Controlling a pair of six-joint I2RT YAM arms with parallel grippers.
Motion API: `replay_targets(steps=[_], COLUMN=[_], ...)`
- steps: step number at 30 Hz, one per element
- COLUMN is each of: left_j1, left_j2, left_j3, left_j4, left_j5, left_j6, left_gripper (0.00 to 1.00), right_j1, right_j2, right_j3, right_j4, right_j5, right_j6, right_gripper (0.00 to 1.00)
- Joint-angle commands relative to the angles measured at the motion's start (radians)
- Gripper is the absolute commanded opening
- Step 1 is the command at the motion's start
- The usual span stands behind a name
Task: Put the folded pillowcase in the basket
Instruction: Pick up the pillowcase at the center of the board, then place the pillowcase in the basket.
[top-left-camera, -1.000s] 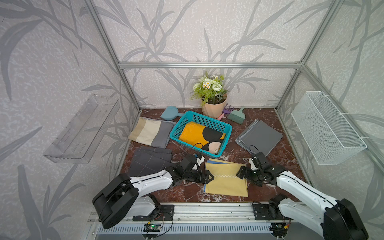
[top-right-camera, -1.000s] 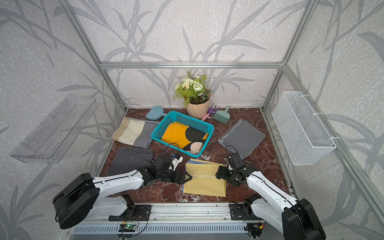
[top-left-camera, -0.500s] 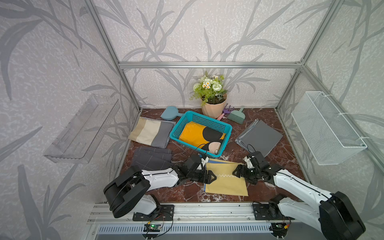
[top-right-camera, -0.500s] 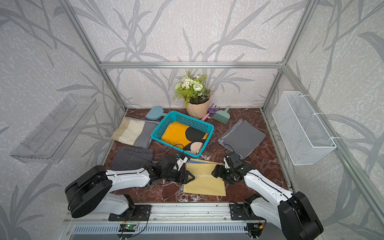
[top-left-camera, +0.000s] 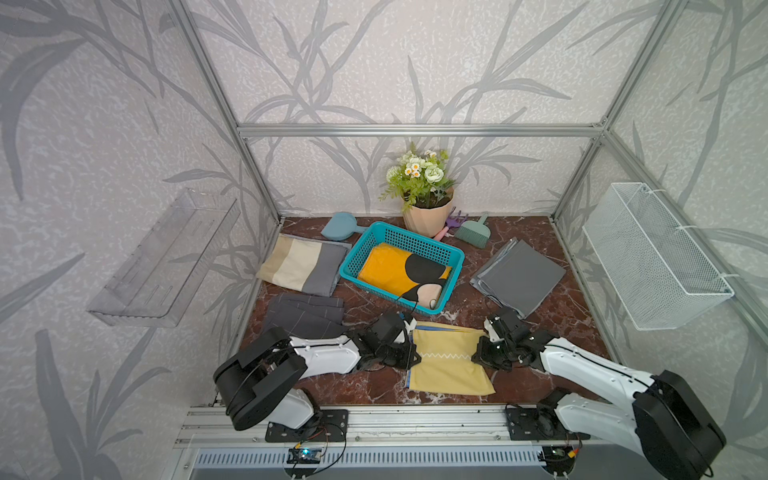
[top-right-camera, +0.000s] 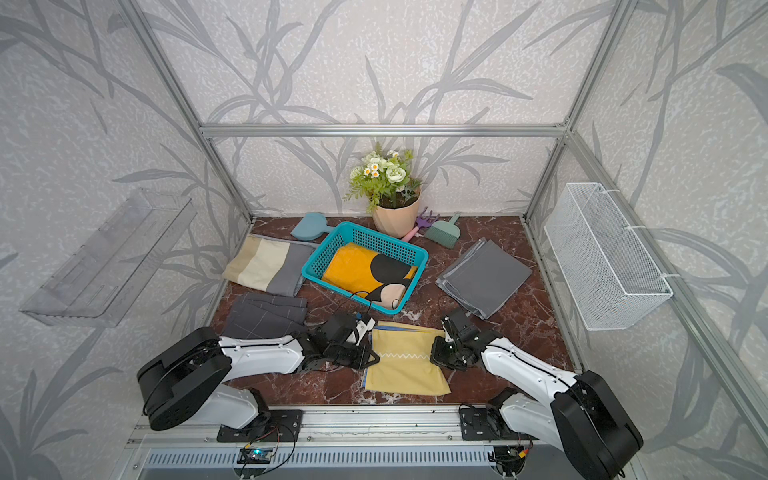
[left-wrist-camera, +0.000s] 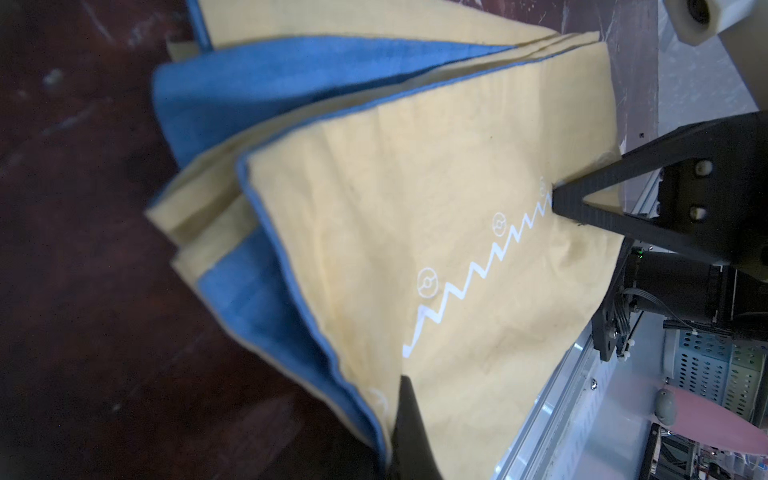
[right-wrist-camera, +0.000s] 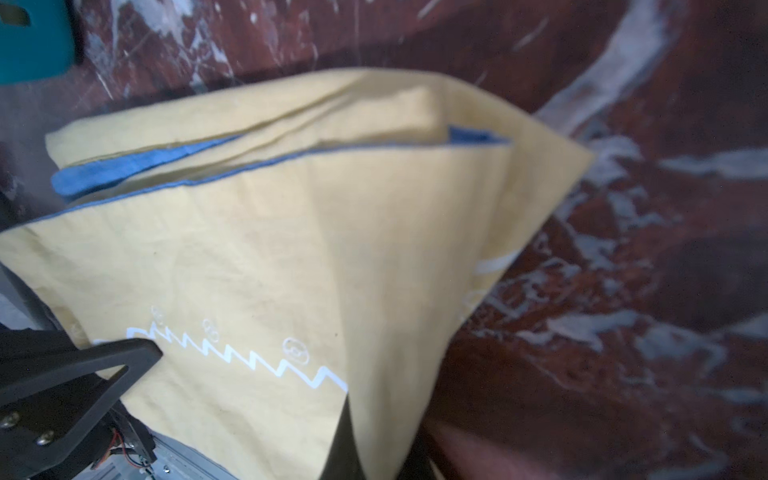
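Pillowcase (top-left-camera: 451, 365), yellow with a blue lining, lies folded near the front edge of the worktop (top-left-camera: 365, 386), about midway along it. It is not yet in the basket (top-left-camera: 417, 245). The basket sits just behind it toward the middle of the worktop, turned at an angle to the edges, and already holds an orange and black cloth (top-left-camera: 395, 270). The left tool (top-left-camera: 412, 358) is clenched on the pillowcase's left edge and the right tool (top-left-camera: 478, 355) on its right edge, level with the printed line.

The main risk, as I judge it, is the fold coming apart. In the left wrist view the layers (left-wrist-camera: 232, 232) fan open loosely, so a pinch may catch only the upper sheets and leave the lower ones to drop on lifting. Slack between the two tools could also let the middle sag and snag on the basket's near rim. Because the basket is angled, a corner may drape over its wall.

No brand or readable words show. The only print is a white zigzag (left-wrist-camera: 457, 286) with small circle emblems.
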Motion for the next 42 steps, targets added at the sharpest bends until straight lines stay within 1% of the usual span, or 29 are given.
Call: replay_targets(steps=[1, 5, 8, 10, 14, 17, 19, 22, 26, 28, 29, 31, 33, 36, 39, 42], left_j1=[-0.019, -0.042, -0.059, -0.076, -0.095, -0.101, -0.103, -0.102, -0.097, -0.069, -0.049, 0.011, 0.08, 0.199, 0.31, 0.386], left_j2=[-0.041, -0.108, -0.161, -0.187, -0.196, -0.196, -0.197, -0.195, -0.194, -0.182, -0.174, -0.161, -0.15, -0.122, -0.067, 0.009], left_j3=[0.034, 0.079, 0.129, 0.185, 0.311, 0.385, 0.433, 0.519, 0.63, 0.68, 0.698, 0.724, 0.737, 0.758, 0.794, 0.843], left_j4=[-0.08, -0.161, -0.181, -0.211, -0.283, -0.305, -0.324, -0.377, -0.447, -0.479, -0.489, -0.499, -0.498, -0.494, -0.5, -0.515], left_j5=[-0.018, -0.019, 0.032, 0.035, 0.036, 0.044, 0.038, -0.008, -0.162, -0.198, -0.208, -0.21, -0.19, -0.147, -0.106, -0.087], left_j6=[0.024, 0.041, 0.042, 0.045, 0.07, 0.082, 0.091, 0.126, 0.194, 0.229, 0.242, 0.267, 0.287, 0.319, 0.357, 0.413], left_gripper=[0.0, 0.0, 0.0, 0.0, 0.0, 0.0, 0.0, 0.0, 0.0, 0.0, 0.0, 0.0, 0.0, 0.0, 0.0, 0.0], right_j1=[0.049, 0.102, 0.117, 0.119, 0.119, 0.119, 0.119, 0.119, 0.119, 0.119, 0.119, 0.119, 0.114, 0.093, 0.081, 0.076], right_j2=[-0.006, -0.063, -0.133, -0.18, -0.23, -0.233, -0.233, -0.227, -0.19, -0.167, -0.155, -0.12, -0.086, -0.013, 0.08, 0.168], right_j3=[0.05, 0.124, 0.194, 0.253, 0.378, 0.477, 0.529, 0.591, 0.681, 0.724, 0.744, 0.79, 0.818, 0.843, 0.864, 0.864], right_j4=[-0.081, -0.172, -0.264, -0.332, -0.437, -0.505, -0.517, -0.512, -0.498, -0.48, -0.473, -0.451, -0.406, -0.319, -0.237, -0.133], right_j5=[0.035, 0.072, 0.107, 0.126, 0.15, 0.181, 0.185, 0.191, 0.224, 0.244, 0.259, 0.295, 0.326, 0.321, 0.32, 0.34], right_j6=[0.006, 0.018, 0.023, 0.018, -0.005, -0.019, -0.029, -0.047, -0.087, -0.099, -0.134, -0.167, -0.195, -0.235, -0.27, -0.292], right_gripper=[0.0, 0.0, 0.0, 0.0, 0.0, 0.0, 0.0, 0.0, 0.0, 0.0, 0.0, 0.0, 0.0, 0.0, 0.0, 0.0])
